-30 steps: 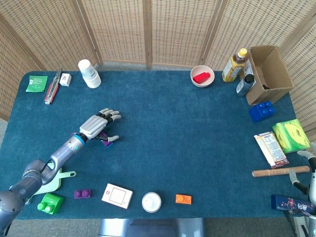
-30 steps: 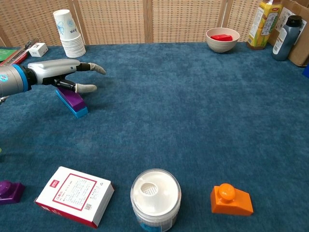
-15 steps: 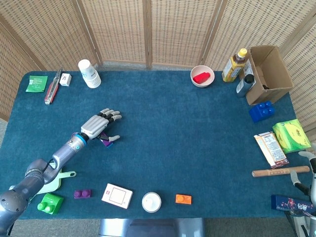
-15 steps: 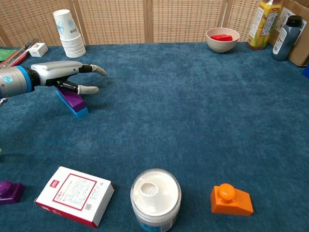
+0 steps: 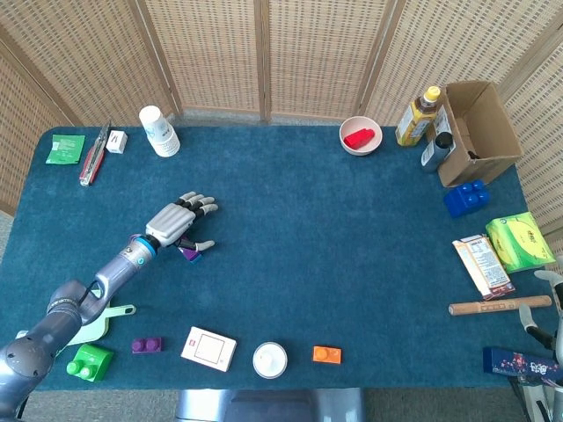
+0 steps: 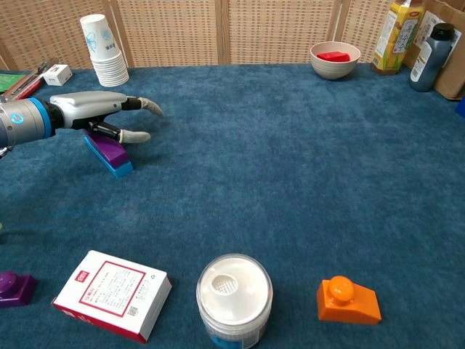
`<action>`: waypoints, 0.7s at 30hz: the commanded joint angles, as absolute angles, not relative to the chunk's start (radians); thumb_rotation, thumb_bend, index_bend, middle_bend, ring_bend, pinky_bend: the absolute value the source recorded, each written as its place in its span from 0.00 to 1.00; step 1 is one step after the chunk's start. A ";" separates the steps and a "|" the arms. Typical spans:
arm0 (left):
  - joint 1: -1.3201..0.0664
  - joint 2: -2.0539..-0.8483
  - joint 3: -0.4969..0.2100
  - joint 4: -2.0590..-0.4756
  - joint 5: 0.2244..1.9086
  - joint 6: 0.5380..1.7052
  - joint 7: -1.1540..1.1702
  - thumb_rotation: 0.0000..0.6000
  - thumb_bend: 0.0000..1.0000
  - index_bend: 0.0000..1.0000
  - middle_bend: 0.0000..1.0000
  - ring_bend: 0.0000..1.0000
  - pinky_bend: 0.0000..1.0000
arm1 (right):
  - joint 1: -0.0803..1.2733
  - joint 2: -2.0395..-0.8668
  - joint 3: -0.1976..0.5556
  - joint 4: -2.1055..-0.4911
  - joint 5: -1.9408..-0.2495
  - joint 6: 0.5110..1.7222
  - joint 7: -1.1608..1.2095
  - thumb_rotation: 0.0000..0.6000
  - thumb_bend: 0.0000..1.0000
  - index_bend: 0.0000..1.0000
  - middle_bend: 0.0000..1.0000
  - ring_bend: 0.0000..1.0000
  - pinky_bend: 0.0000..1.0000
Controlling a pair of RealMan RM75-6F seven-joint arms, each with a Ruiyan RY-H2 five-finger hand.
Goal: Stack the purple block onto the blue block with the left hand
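The purple block (image 6: 107, 148) lies tilted on top of the flat blue block (image 6: 120, 170) at the left of the table; in the head view the purple block (image 5: 187, 253) peeks out under the hand. My left hand (image 6: 98, 107) hovers just above and behind the pair, fingers spread and thumb stretched out beside the purple block, holding nothing. That same left hand (image 5: 176, 221) shows mid-left in the head view. My right hand (image 5: 547, 309) is only partly visible at the lower right edge; its fingers are hard to read.
A stack of paper cups (image 6: 102, 47) stands behind the left hand. Near the front edge lie a white box (image 6: 111, 293), a white jar (image 6: 234, 294), an orange block (image 6: 347, 299) and a small purple brick (image 6: 14, 286). A bowl (image 6: 334, 64) and bottles (image 6: 392, 29) stand far right.
The left hand has slid slightly forward over the stacked blocks, staying open. The purple and blue blocks have not moved.
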State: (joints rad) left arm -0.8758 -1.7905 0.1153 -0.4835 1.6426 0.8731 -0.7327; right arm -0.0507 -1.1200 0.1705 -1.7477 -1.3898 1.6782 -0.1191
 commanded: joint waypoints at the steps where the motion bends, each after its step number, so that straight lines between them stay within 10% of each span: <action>1: -0.875 -1.791 0.117 -0.482 1.644 0.872 -0.732 0.27 0.29 0.11 0.04 0.00 0.00 | -0.051 -1.119 0.171 -1.749 -1.391 1.679 -0.121 1.00 0.28 0.32 0.17 0.00 0.08; 21: -0.888 -1.675 0.074 -0.630 1.639 0.993 -0.687 0.27 0.29 0.11 0.04 0.00 0.00 | -0.049 -1.108 0.173 -1.750 -1.406 1.678 -0.106 1.00 0.28 0.32 0.17 0.00 0.08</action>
State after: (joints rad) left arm -0.8877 -1.7084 0.0872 -0.5875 1.6428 0.9651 -0.7059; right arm -0.0507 -1.1096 0.1725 -1.7496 -1.4042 1.6795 -0.1064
